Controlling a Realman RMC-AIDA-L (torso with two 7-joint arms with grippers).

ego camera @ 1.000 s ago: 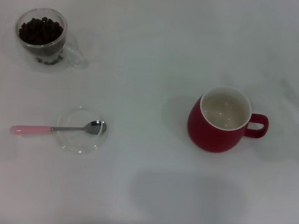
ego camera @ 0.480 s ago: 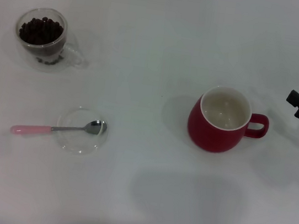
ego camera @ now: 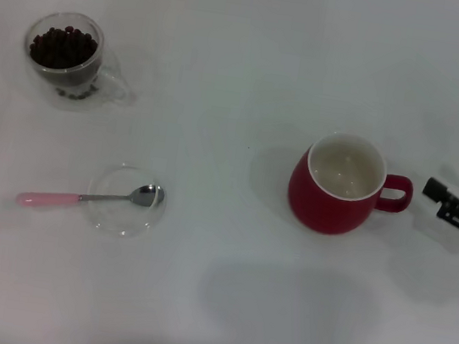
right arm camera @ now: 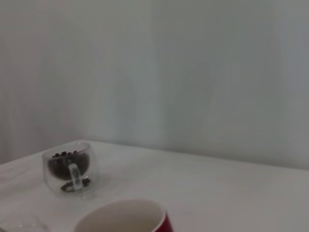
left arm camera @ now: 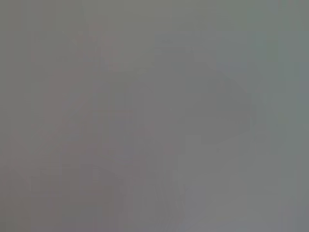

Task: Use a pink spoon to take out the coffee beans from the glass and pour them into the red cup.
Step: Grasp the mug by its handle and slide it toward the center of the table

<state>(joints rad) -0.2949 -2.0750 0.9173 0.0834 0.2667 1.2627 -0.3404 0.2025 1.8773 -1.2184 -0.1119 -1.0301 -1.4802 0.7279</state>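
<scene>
The right gripper [ego camera: 455, 182] hovers at the right edge of the white table [ego camera: 254, 56], its two black fingers spread apart and holding nothing. Just beside it sits the squat red cup [ego camera: 338, 192] with a cream inside, its loop handle pointing toward the gripper. Well apart, on the left side, the pink spoon [ego camera: 89, 198] lies lengthwise left to right, its metal bowl resting in a shallow clear glass dish [ego camera: 125, 202], its pale handle pointing away from the gripper. Farther back stands the small clear glass [ego camera: 65, 55] holding dark coffee beans [ego camera: 62, 48]. The left gripper does not show.
</scene>
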